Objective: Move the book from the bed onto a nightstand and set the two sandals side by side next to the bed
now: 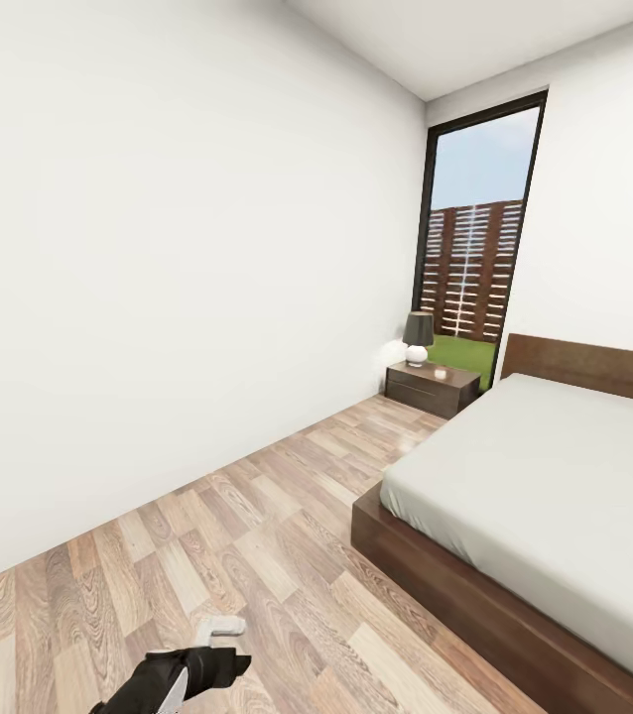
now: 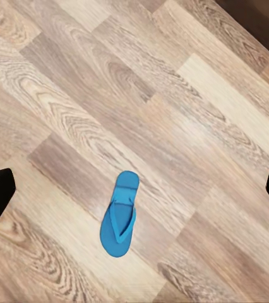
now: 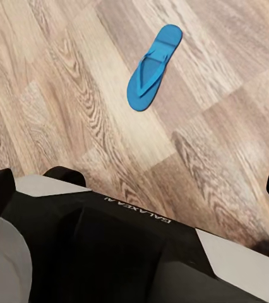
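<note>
We stand in the bedroom with most of the task left. Our left pincer (image 2: 134,189) hangs above the wooden floor (image 1: 257,535), its tips wide apart and holding nothing; a blue sandal (image 2: 120,214) lies flat on the planks straight below it, between the tips, not yet picked up. Farther ahead the nightstand (image 1: 433,385) carries a lamp (image 1: 417,339), and to the right the bed (image 1: 555,476) shows a bare mattress, no book on the visible part. Our right pincer (image 3: 134,183) is likewise apart and empty over the robot's base (image 3: 109,252), a sandal (image 3: 152,68) on the floor beyond it. We cannot tell whether both wrist views show the same sandal.
</note>
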{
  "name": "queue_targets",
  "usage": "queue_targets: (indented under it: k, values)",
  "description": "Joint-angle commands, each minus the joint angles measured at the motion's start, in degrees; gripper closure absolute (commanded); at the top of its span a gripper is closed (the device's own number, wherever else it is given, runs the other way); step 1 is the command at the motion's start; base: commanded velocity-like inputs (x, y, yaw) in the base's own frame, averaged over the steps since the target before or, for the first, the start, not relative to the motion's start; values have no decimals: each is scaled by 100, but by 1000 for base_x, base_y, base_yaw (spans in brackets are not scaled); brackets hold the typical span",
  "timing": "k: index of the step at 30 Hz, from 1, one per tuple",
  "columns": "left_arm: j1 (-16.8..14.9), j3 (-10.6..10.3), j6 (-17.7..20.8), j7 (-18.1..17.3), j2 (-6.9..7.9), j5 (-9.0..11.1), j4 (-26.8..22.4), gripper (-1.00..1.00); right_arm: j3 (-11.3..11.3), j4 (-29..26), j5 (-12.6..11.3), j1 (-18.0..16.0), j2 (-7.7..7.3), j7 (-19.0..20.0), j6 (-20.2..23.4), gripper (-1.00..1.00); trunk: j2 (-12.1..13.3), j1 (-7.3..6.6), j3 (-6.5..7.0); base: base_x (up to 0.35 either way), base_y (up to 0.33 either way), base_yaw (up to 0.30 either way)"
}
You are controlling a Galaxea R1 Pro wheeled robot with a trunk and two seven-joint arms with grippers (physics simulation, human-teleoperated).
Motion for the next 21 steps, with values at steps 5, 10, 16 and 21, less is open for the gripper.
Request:
queue_targets:
  k: [5, 10, 16, 21]
  values:
    - [-17, 0, -3, 119, -7, 139, -1, -100, -150, -7, -9, -1, -5, 21, 44, -100, -4, 0, -7, 0, 0, 0]
    - [-18, -7, -9, 155, -21, 199, 36, -100, -409, -6, -8, -1, 2, 19, 44, -100, -4, 0, -7, 0, 0, 0]
    - [-16, -5, -16, 159, -20, 220, 52, -100, -558, -5, -2, -1, 6, 11, 39, -100, -4, 0, -7, 0, 0, 0]
    - [-16, -5, -17, 159, -20, 223, 53, -100, -571, -7, -2, -1, 1, 4, 37, -100, -4, 0, -7, 0, 0, 0]
